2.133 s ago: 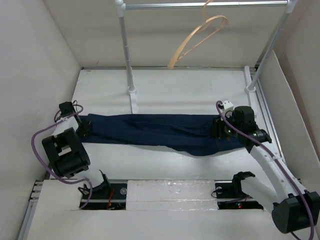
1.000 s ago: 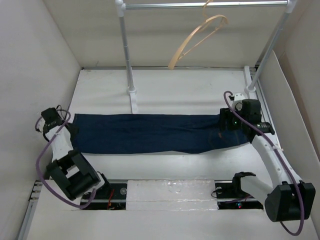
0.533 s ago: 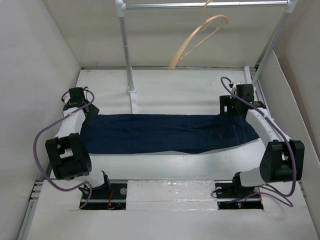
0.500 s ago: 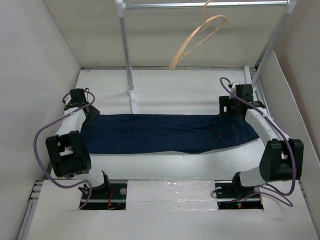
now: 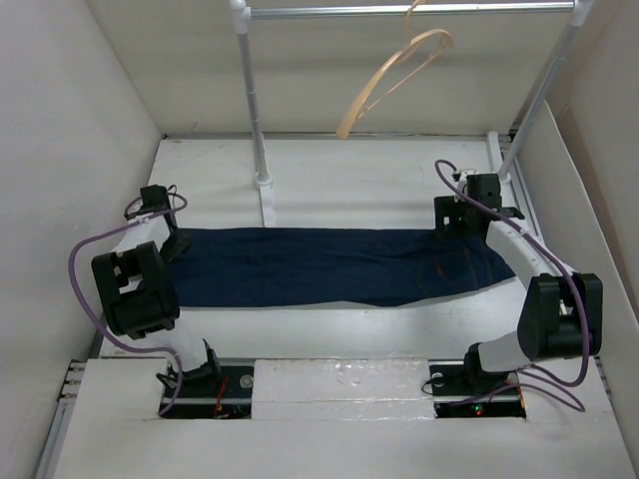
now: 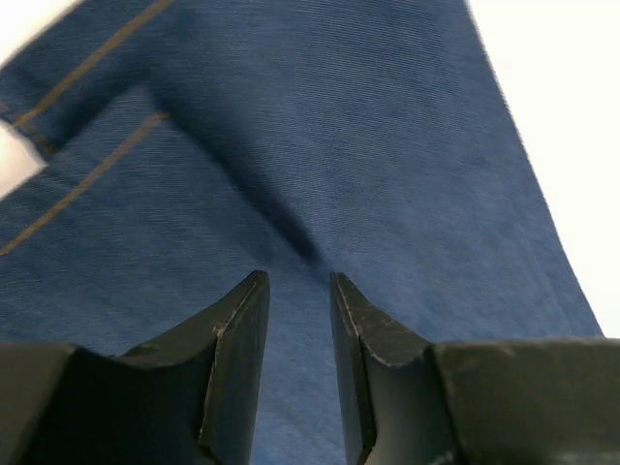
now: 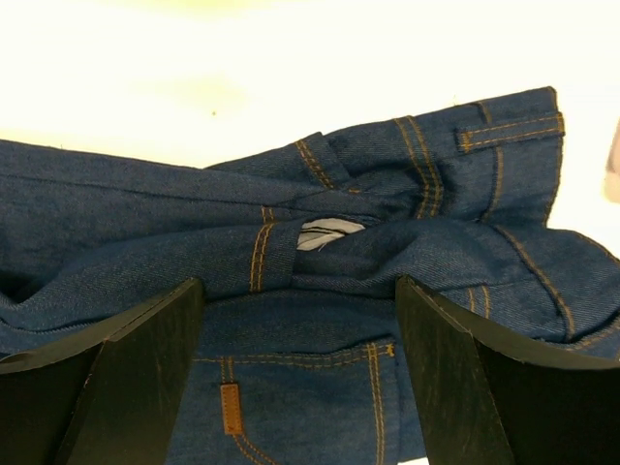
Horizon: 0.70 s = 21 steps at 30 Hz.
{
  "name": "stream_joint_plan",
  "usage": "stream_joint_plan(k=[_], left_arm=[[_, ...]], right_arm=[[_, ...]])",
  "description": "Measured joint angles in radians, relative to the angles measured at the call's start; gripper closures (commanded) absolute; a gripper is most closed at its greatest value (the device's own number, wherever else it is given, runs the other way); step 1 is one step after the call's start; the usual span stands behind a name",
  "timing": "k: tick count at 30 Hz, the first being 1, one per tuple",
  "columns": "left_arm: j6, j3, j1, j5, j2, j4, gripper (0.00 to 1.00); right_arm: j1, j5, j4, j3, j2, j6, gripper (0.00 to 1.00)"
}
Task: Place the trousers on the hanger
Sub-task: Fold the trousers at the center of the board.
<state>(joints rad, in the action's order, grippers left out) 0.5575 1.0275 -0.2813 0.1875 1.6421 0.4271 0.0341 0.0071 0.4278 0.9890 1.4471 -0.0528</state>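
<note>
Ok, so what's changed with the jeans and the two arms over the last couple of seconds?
The trousers went from a bunched, sagging strip to lying flat. The left claw swung out, then in to the far hem corner, its jaws narrowing. The right claw moved back to the waistband's far edge and opened wider. The hanger hangs on the rail as before.

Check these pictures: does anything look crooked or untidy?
The hanger hangs tilted on the rail, one shoulder far lower than the other. The trousers lie straight, but their waistband is bunched into folds.
</note>
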Motion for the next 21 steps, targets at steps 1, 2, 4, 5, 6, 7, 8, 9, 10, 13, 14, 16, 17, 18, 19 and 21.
stream_joint_plan(k=[1, 2, 4, 5, 6, 7, 8, 9, 10, 13, 14, 16, 17, 18, 19, 21], left_arm=[[0.005, -0.008, -0.015, -0.005, -0.005, -0.001, 0.72], [0.012, -0.016, -0.031, -0.012, -0.010, -0.001, 0.72], [0.031, -0.021, -0.056, -0.023, -0.011, 0.004, 0.72], [0.041, -0.021, -0.064, -0.025, -0.008, 0.003, 0.72], [0.053, -0.021, -0.068, -0.027, -0.004, 0.002, 0.71], [0.062, -0.021, -0.068, -0.029, 0.000, 0.001, 0.70], [0.072, -0.020, -0.067, -0.032, 0.006, 0.000, 0.70], [0.080, -0.018, -0.066, -0.035, 0.014, -0.002, 0.70], [0.087, -0.016, -0.064, -0.038, 0.023, -0.004, 0.70], [0.103, -0.002, -0.061, -0.040, 0.050, -0.003, 0.69], [0.106, 0.005, -0.061, -0.037, 0.061, -0.003, 0.68], [0.112, 0.020, -0.061, -0.032, 0.072, 0.002, 0.66], [0.114, 0.023, -0.061, -0.031, 0.074, -0.002, 0.65], [0.116, 0.024, -0.061, -0.029, 0.074, -0.003, 0.65], [0.117, 0.024, -0.061, -0.029, 0.074, -0.005, 0.65], [0.122, 0.024, -0.061, -0.029, 0.074, -0.009, 0.64]], right_arm=[[0.000, -0.007, -0.011, -0.010, -0.002, 0.000, 0.15], [0.000, -0.015, -0.019, -0.020, -0.003, 0.000, 0.15], [0.000, -0.031, -0.027, -0.042, -0.010, 0.000, 0.15], [0.000, -0.039, -0.029, -0.050, -0.015, 0.000, 0.15], [0.001, -0.047, -0.032, -0.058, -0.023, -0.001, 0.15], [0.001, -0.056, -0.033, -0.065, -0.033, -0.002, 0.15], [0.005, -0.063, -0.036, -0.072, -0.047, -0.003, 0.15], [0.008, -0.070, -0.037, -0.079, -0.062, -0.004, 0.15], [0.015, -0.076, -0.040, -0.087, -0.077, -0.005, 0.16], [0.039, -0.091, -0.042, -0.108, -0.119, -0.011, 0.15], [0.043, -0.097, -0.043, -0.116, -0.130, -0.014, 0.15], [0.050, -0.111, -0.045, -0.128, -0.144, -0.022, 0.15], [0.052, -0.121, -0.047, -0.133, -0.146, -0.027, 0.15], [0.053, -0.121, -0.047, -0.140, -0.147, -0.027, 0.15], [0.054, -0.125, -0.048, -0.146, -0.147, -0.030, 0.15], [0.056, -0.132, -0.052, -0.161, -0.147, -0.034, 0.16]])
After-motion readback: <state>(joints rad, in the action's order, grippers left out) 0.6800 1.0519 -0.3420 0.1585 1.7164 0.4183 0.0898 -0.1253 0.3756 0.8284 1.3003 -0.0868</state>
